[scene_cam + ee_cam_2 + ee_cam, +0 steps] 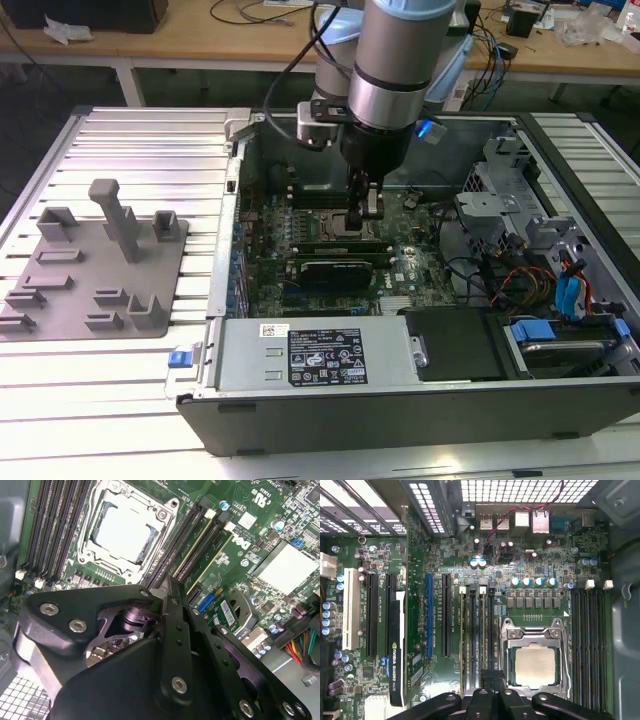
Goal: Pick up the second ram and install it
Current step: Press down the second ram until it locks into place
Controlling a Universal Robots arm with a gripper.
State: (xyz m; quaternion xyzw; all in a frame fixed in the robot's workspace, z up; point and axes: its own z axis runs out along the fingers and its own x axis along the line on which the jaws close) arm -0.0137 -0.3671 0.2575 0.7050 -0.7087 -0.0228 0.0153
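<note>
My gripper (366, 215) reaches down into the open computer case, right beside the CPU socket (338, 222). In both wrist views its fingers (162, 587) (492, 677) are drawn together over the memory slots. The second ram (192, 547), a thin green stick seen edge-on, stands in a slot next to the socket (122, 530) and runs under the fingertips. In the first wrist view the ram (484, 630) lies along the slot row left of the socket (535, 665). In the exterior view it shows as a green strip (335, 243) below the gripper.
A grey fixture plate (100, 260) with upright blocks lies on the slatted table at the exterior view's left. A black graphics card (335, 270) (397, 645) sits close beside the slots. The power supply (320, 355), drive cages and cables (540, 280) crowd the case.
</note>
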